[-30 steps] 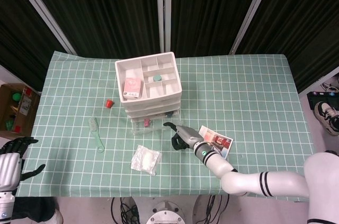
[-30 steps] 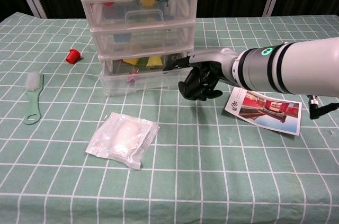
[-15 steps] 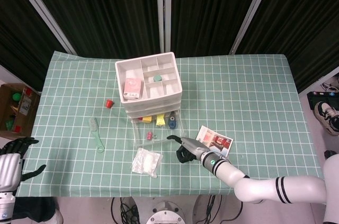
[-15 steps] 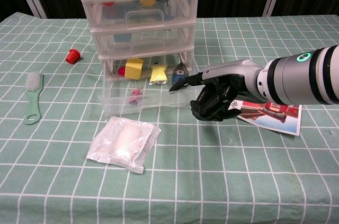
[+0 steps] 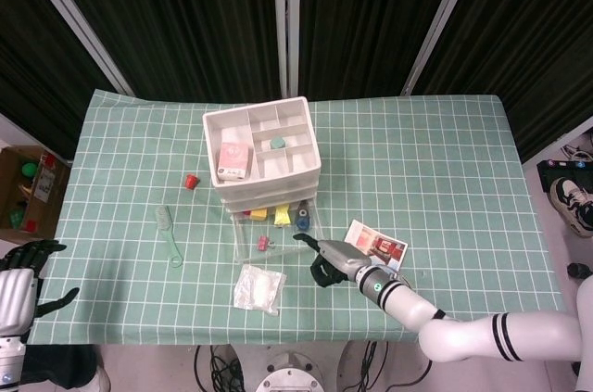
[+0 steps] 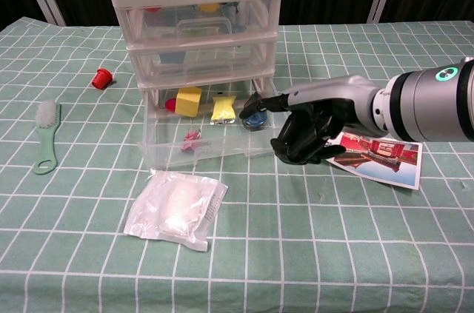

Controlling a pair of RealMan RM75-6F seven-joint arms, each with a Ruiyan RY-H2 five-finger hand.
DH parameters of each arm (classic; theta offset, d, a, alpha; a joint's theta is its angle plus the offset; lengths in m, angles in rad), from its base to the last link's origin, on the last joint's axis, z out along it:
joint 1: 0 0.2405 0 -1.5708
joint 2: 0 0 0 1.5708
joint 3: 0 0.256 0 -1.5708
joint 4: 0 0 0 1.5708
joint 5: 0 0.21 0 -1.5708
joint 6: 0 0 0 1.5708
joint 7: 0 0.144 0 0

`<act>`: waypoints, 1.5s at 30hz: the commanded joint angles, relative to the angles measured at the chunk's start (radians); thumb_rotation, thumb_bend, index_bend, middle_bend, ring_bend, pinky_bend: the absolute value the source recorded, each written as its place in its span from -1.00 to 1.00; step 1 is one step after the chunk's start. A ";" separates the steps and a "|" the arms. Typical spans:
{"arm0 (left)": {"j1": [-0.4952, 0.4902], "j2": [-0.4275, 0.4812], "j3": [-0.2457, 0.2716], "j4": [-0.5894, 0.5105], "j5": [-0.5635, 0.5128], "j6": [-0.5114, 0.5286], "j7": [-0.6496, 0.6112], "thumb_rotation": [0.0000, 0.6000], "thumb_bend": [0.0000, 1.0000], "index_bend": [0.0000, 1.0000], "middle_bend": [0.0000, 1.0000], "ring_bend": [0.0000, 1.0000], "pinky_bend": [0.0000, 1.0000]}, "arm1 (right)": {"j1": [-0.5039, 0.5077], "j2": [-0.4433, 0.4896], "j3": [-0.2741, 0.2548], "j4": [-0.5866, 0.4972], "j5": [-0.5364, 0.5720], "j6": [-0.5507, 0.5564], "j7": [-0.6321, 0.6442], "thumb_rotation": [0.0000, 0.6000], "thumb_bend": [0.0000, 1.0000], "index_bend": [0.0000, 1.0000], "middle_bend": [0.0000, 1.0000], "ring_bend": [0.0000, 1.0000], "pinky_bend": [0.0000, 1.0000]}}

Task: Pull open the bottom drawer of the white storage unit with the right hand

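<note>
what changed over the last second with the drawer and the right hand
The bottom drawer went from partly open to pulled further out toward the robot, baring the yellow block and other small items inside. The right hand drew back with it, one finger at the drawer's right front corner. The storage unit shifted slightly. The brush, red cap, postcard and left hand stayed put.

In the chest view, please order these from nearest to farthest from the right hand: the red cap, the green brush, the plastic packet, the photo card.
From the right hand:
1. Photo card, just beside it.
2. Plastic packet, on the front left.
3. Red cap, left of the storage unit.
4. Green brush, far left.
</note>
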 commanded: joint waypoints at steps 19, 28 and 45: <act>0.037 -0.013 0.011 -0.006 0.006 0.048 0.006 1.00 -0.94 -0.39 -0.50 -0.60 -0.60 | 0.213 -0.259 -0.092 0.336 -0.483 0.296 -0.856 1.00 -0.80 -0.58 0.92 0.85 1.00; 0.050 -0.013 0.011 -0.004 0.000 0.057 0.002 1.00 -0.94 -0.39 -0.50 -0.60 -0.60 | 0.240 -0.356 -0.110 0.537 -0.630 0.227 -0.848 1.00 -0.84 -0.44 0.93 0.87 1.00; 0.070 -0.022 0.010 0.016 -0.008 0.070 -0.027 1.00 -0.94 -0.39 -0.50 -0.60 -0.60 | 0.267 -0.526 -0.110 0.906 -0.843 0.181 -0.799 1.00 -0.68 -0.38 0.93 0.86 1.00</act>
